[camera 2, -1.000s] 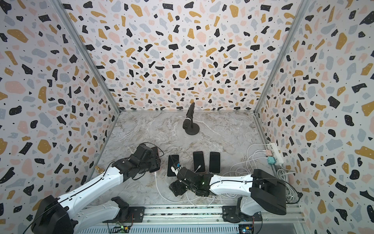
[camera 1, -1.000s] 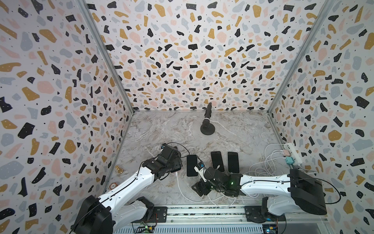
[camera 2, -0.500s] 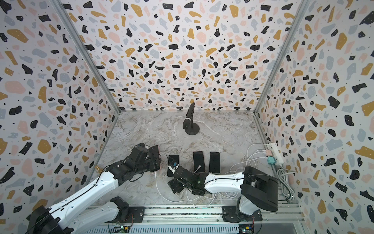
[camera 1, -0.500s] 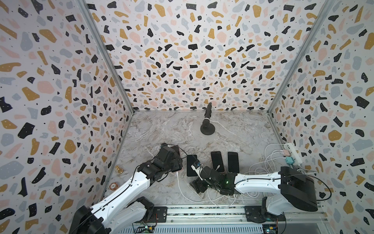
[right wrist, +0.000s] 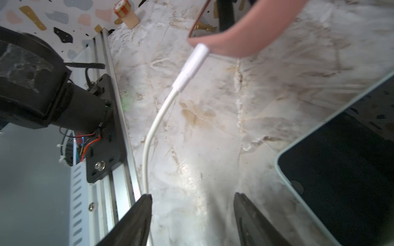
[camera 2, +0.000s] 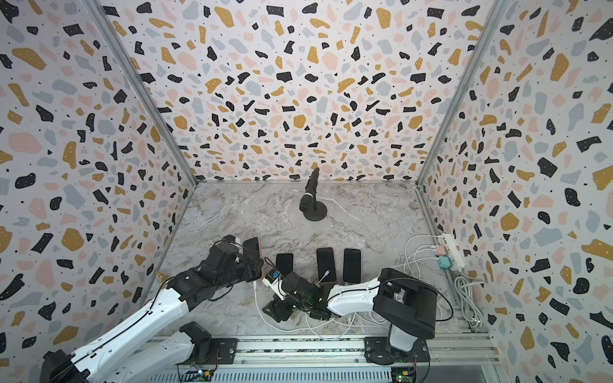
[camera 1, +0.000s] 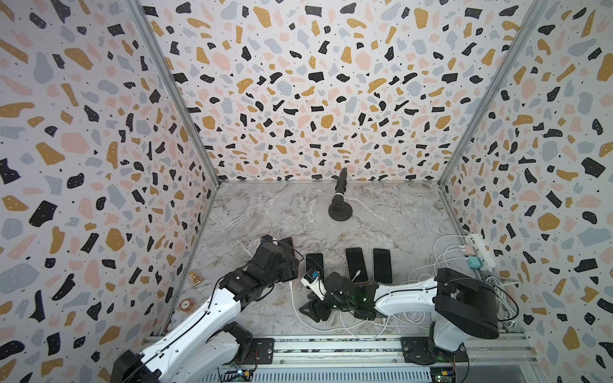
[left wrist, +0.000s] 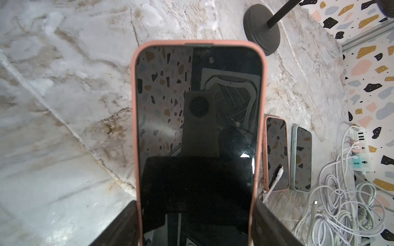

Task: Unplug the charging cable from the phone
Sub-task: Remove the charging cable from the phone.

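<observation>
A pink-cased phone [left wrist: 198, 127] with a dark screen is clamped by its long sides in my left gripper [left wrist: 197, 213], tilted up off the marble floor; in a top view the phone [camera 2: 252, 247] sticks out past the gripper [camera 1: 285, 265]. The white charging cable [right wrist: 162, 110] has its plug [right wrist: 191, 64] seated in the phone's lower edge [right wrist: 245, 27]. My right gripper [right wrist: 193, 194] stands open low over the floor, just below that plug. The cable runs past one fingertip [right wrist: 147, 198], and nothing lies between the fingers. In both top views the right gripper [camera 1: 310, 308] sits front of centre.
Three more phones [camera 1: 314, 263] [camera 1: 356, 263] [camera 1: 382, 265] lie in a row, a loose cable end resting on the middle one. A power strip [camera 1: 477, 248] and coiled white cables [camera 1: 497, 298] fill the right side. A microphone stand [camera 1: 340, 209] is at the back. A mint-cased phone [right wrist: 341, 170] lies beside the right gripper.
My right arm has reached further left, bringing its gripper under the lifted phone beside the cable. The left arm still holds the phone in about the same place.
</observation>
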Available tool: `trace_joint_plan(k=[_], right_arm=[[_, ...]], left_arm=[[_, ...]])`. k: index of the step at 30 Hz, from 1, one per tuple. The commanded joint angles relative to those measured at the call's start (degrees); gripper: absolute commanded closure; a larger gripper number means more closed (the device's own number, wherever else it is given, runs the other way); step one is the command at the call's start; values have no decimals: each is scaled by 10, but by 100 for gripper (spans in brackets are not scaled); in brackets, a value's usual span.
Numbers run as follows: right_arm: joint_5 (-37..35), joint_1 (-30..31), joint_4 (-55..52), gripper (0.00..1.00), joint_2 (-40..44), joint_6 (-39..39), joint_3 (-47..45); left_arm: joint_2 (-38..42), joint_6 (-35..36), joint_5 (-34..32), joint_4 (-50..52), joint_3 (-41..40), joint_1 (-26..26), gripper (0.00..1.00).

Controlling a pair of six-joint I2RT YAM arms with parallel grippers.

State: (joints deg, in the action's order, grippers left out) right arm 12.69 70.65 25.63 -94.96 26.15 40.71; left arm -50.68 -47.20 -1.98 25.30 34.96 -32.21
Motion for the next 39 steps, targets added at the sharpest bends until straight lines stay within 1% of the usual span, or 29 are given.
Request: trace_joint_plan(k=[1,10,17,20,22,26,27,30,33,38,39], right_arm=[[48,5,44,35,-1,9,12],[75,8,81,35,-4,31,-2],[72,9,111,38,-19,46,-10],[74,9,120,39,-23,50,-10],[76,8,126,40,-26,54,-10],[77,9,127,44,-30,57,-8],[76,9,126,45,-31,57,-7],[74,8,125,53,-31,57,-6],[69,9,122,57,-31,57,-6],[65,9,116,70,-27,57,-6],[64,9,116,71,-27,57,-6]], left_arm=[[9,3,-4,-42,-3,1,44],[16,1,-5,-52,-4,1,44],[30,-3,-6,-46,1,1,44],[34,-4,2,-54,-4,2,43],[37,-25,6,-63,-9,1,43],[38,-32,10,-67,-12,1,43],[37,-33,11,-68,-12,1,43],[37,-34,12,-69,-13,1,43],[37,-34,11,-67,-12,1,43],[39,-33,8,-67,-15,1,43],[40,-33,8,-68,-15,1,43]])
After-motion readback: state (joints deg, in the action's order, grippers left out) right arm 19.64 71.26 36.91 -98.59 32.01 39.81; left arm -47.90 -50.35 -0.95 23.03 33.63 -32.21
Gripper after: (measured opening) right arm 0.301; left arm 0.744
